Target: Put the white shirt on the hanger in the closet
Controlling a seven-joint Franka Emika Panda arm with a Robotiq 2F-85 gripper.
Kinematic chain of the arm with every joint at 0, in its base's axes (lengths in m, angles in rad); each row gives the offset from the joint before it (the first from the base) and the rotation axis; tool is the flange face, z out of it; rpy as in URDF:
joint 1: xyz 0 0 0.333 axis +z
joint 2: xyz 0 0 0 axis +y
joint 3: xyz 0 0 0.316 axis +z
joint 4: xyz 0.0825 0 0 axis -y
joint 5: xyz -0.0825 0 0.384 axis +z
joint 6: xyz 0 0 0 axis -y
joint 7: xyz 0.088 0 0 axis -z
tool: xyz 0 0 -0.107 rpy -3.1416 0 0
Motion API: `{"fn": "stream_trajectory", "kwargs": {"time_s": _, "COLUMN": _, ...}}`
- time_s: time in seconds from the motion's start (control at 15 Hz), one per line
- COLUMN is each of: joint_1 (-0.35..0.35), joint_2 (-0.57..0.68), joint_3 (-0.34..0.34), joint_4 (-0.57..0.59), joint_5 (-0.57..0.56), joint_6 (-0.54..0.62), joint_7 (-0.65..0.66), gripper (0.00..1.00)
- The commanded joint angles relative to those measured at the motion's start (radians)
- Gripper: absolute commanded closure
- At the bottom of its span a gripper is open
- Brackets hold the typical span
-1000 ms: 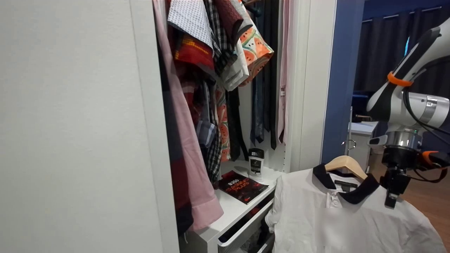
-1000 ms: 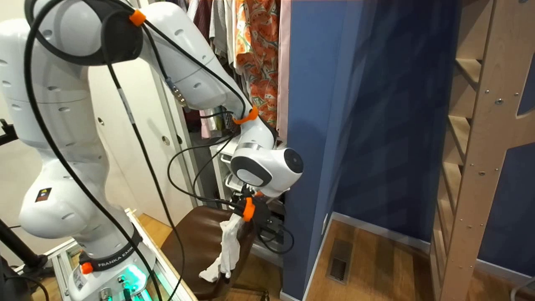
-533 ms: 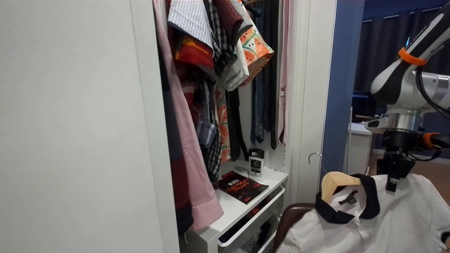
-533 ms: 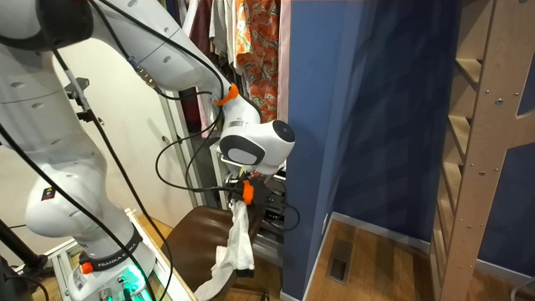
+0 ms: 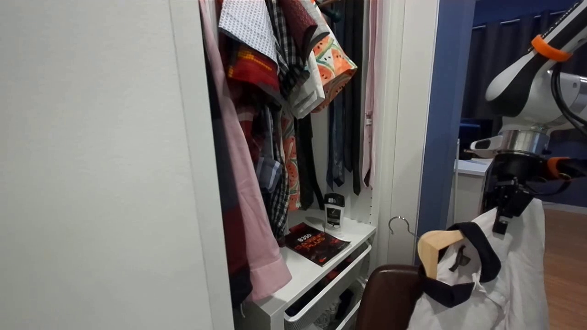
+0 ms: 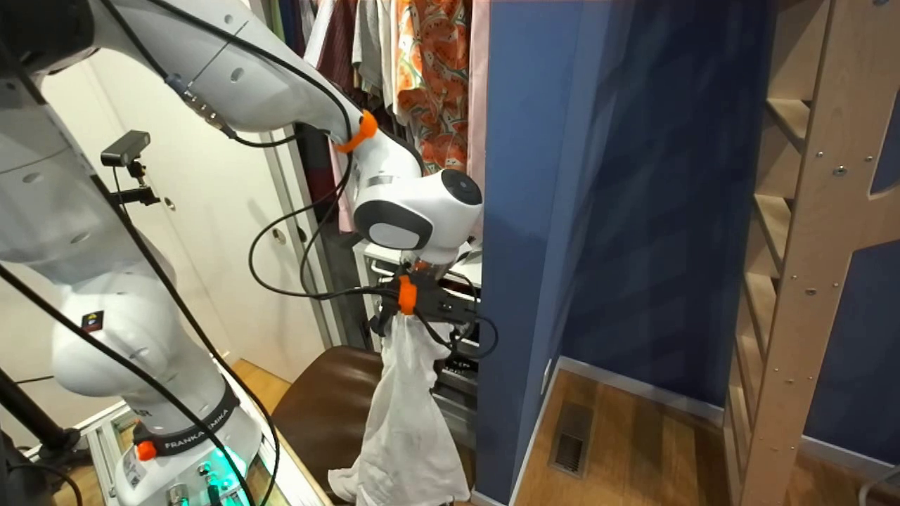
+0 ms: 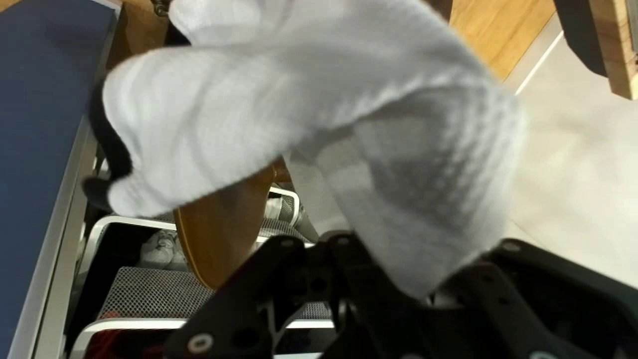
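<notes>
The shirt [image 5: 516, 279] is gripped beside its dark collar [image 5: 487, 252] by the tool [image 5: 501, 227], whose jaws are closed on the cloth, and is held outside the closet [image 5: 392, 137], with the hanger [image 5: 431, 247] tilted in the neck and the hook [image 5: 399, 217] seen against the closet's white frame. In both exterior views the chair [image 5: 390, 298] in front of the closet is partly hidden by the shirt; whether the two touch cannot be told. Inside the closet, a booklet [image 5: 316, 245] and a deodorant [image 5: 334, 213] are carried by the surface [image 5: 293, 270], below hung clothes [image 5: 261, 73].
</notes>
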Motion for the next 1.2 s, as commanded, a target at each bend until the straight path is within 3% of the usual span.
{"fn": "stream_trajectory", "kwargs": {"time_s": 0.0, "joint_1": 0.032, "joint_2": -0.002, "joint_3": -0.028, "joint_4": -0.001, "joint_5": -0.007, "joint_6": -0.001, "joint_7": 0.006, "gripper": 0.82}}
{"fn": "stream_trajectory", "kwargs": {"time_s": 0.27, "joint_1": 0.042, "joint_2": -0.002, "joint_3": -0.028, "joint_4": -0.010, "joint_5": -0.008, "joint_6": -0.001, "joint_7": 0.010, "gripper": 0.82}}
{"fn": "stream_trajectory", "kwargs": {"time_s": 0.33, "joint_1": 0.042, "joint_2": -0.002, "joint_3": -0.028, "joint_4": -0.010, "joint_5": -0.008, "joint_6": -0.001, "joint_7": 0.010, "gripper": 0.96}}
{"fn": "stream_trajectory", "kwargs": {"time_s": 1.13, "joint_1": 0.045, "joint_2": -0.048, "joint_3": -0.075, "joint_4": 0.143, "joint_5": 0.399, "joint_6": -0.128, "joint_7": -0.091, "gripper": 0.96}}
